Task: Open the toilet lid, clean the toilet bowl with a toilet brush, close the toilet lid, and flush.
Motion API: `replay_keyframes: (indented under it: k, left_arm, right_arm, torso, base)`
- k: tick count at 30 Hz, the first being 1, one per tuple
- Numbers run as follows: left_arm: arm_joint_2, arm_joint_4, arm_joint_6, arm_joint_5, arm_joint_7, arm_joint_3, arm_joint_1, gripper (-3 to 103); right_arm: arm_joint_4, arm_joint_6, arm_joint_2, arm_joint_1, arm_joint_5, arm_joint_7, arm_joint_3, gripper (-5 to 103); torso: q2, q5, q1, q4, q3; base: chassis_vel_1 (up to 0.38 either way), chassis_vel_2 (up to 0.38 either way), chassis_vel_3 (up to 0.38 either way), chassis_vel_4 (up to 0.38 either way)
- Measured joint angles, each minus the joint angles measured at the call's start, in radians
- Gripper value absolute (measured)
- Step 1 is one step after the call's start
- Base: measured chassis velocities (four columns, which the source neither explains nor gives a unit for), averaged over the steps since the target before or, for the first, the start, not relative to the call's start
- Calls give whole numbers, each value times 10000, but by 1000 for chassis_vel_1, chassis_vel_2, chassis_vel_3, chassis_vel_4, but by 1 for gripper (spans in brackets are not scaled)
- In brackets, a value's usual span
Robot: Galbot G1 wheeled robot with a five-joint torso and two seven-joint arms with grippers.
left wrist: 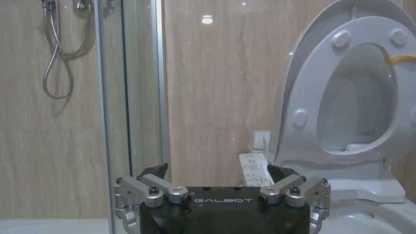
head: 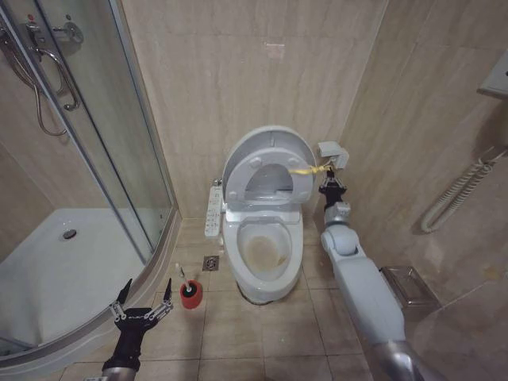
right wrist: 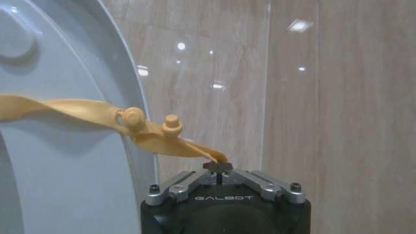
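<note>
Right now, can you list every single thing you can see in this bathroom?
toilet lid: one, white, raised upright against the wall with the seat
toilet bowl: one, white with brownish stains, below the lid
yellow strap: one, tied at the lid's edge
toilet brush: one, white handle, standing in the red holder
red holder: one, floor left of the toilet
floor drain: one, metal, beside the toilet
shower hose: one, silver, behind glass
left claw: open, low near the red holder
right claw: shut on the yellow strap

"GALBOT" on left claw (left wrist: 221,187) housing; "GALBOT" on right claw (right wrist: 217,168) housing
</note>
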Motion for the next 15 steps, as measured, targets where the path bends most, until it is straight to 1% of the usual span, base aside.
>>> replay_keyframes:
  k: [5, 9, 15]
  left_arm:
    - [0, 0, 0, 0, 0, 0, 0, 100]
    - [0, 0, 0, 0, 0, 0, 0, 100]
    - [0, 0, 0, 0, 0, 0, 0, 100]
  right_arm:
    - [-459, -26, 9, 498, 88, 28, -255, 0]
    - [-1064, -79, 181, 1230, 123, 79, -633, 0]
    - [-1713, -106, 398, 2059, 116, 120, -944, 0]
  torso:
    - [-2, 1, 0, -3, 0]
    - [-2, 3, 0, -9, 1]
    - [-3, 3, 1, -9, 2]
  base:
    - [0, 0, 0, 0]
    - [0, 0, 0, 0]
    - [0, 0, 0, 0]
